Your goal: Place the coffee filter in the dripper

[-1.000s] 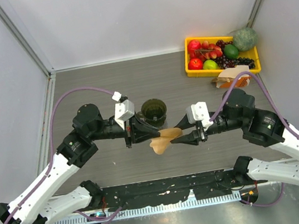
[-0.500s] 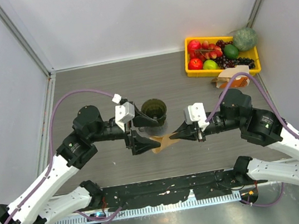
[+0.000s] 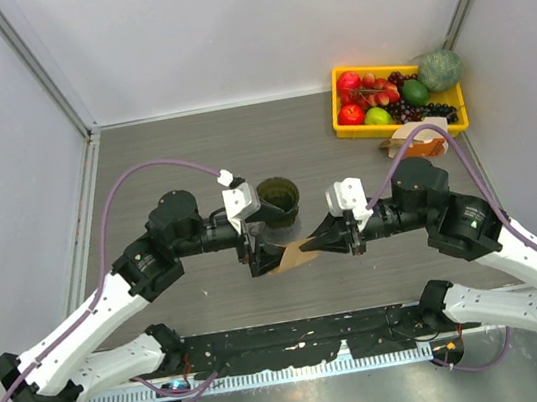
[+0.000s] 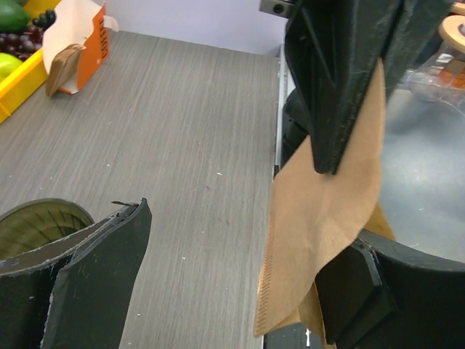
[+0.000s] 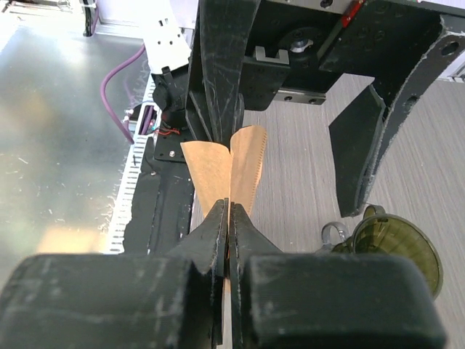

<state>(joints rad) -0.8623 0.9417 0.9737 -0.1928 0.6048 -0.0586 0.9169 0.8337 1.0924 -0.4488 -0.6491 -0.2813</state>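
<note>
The coffee filter (image 3: 293, 255), a flat tan paper cone, hangs above the table between both arms. My right gripper (image 3: 311, 247) is shut on its narrow end (image 5: 229, 211), and the paper (image 5: 215, 166) fans out ahead of the jaws in two layers. My left gripper (image 3: 266, 246) stands wide open around the filter's wide end (image 4: 327, 211), with one of its fingers (image 4: 98, 273) far to the paper's left and the other beside the paper. The dripper (image 3: 276, 200), a dark olive cup, stands upright on the table just behind the filter, showing in the left wrist view (image 4: 33, 225) and the right wrist view (image 5: 398, 251).
A yellow bin of fruit (image 3: 348, 131) sits at the back right with a round green fruit (image 3: 439, 69) beside it. An orange and white box of filters (image 3: 412, 144) lies in front of the bin. Grey walls stand on three sides.
The left gripper has let go of the filter and opened wide. The right gripper has shut on the filter's narrow end. The left gripper has moved slightly lower, and the right gripper has barely moved.
</note>
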